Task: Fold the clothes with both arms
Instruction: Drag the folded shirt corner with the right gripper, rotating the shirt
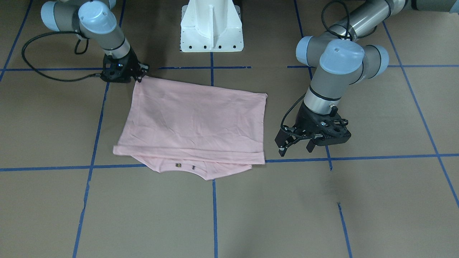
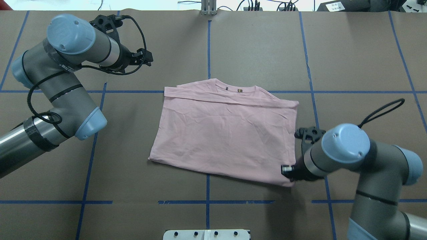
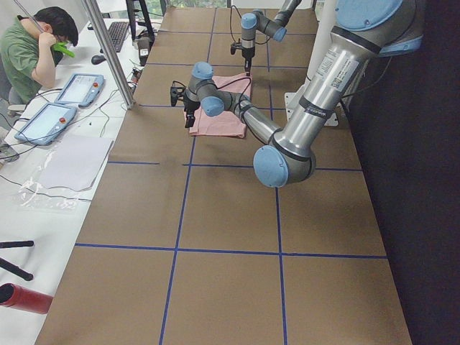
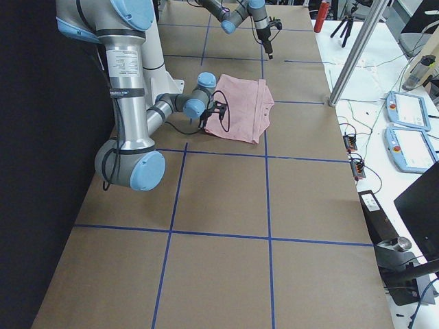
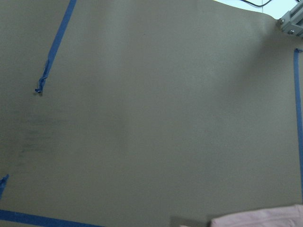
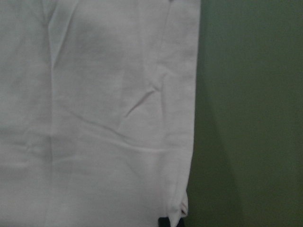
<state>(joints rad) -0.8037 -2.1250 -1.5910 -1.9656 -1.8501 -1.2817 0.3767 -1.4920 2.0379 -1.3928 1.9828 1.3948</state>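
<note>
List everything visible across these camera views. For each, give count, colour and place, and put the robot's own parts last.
T-shirt: one, pale pink, lying partly folded at the table's middle.
table: one, brown-covered, under everything.
tape lines: several, blue, forming a grid on the table.
pedestal base: one, white, at the robot's edge.
panels: two, blue with pale grey screens, on the white side bench.
person: one, green top, at that bench.
left arm: one, grey with light blue caps.
right arm: one, same colours.
left gripper: one, black, open, clear of the shirt.
right gripper: one, black, at the shirt's near right corner; shut on it.
</note>
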